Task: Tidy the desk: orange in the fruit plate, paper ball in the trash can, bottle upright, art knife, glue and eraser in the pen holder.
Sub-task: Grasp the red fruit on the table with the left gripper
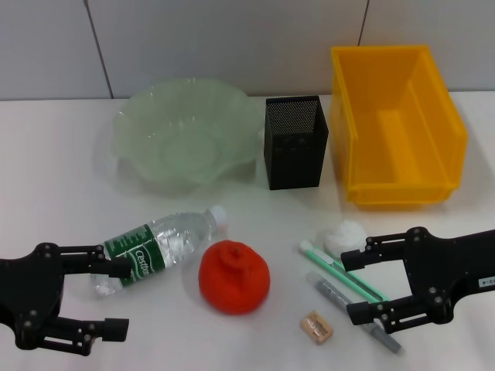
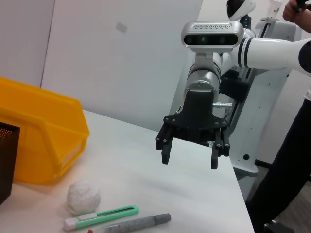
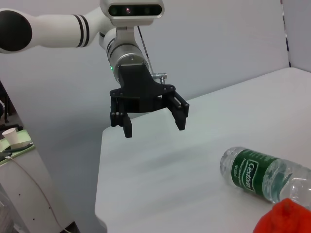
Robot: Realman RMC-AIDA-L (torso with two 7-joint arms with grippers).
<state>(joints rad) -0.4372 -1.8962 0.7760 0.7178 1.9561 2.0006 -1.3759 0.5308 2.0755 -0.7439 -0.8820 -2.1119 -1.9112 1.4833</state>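
On the white desk [image 1: 46, 201] the bottle [image 1: 166, 243] lies on its side, cap toward the orange [image 1: 233, 277] beside it. The paper ball [image 1: 344, 234], mint-green art knife [image 1: 340, 272], grey glue [image 1: 356, 305] and tan eraser [image 1: 316, 327] lie at front right. At the back stand the fruit plate [image 1: 186, 139], the pen holder [image 1: 294, 143] and the trash can [image 1: 398, 127]. My left gripper [image 1: 122, 298] hangs open at front left, one finger near the bottle's base. My right gripper [image 1: 358, 286] is open above the knife and glue, holding nothing.
The left wrist view shows the right gripper [image 2: 191, 153] over the desk's edge, with the paper ball [image 2: 83, 198], knife [image 2: 104, 216] and glue [image 2: 141, 223] nearer. The right wrist view shows the left gripper [image 3: 154, 127] beyond the bottle [image 3: 267, 174].
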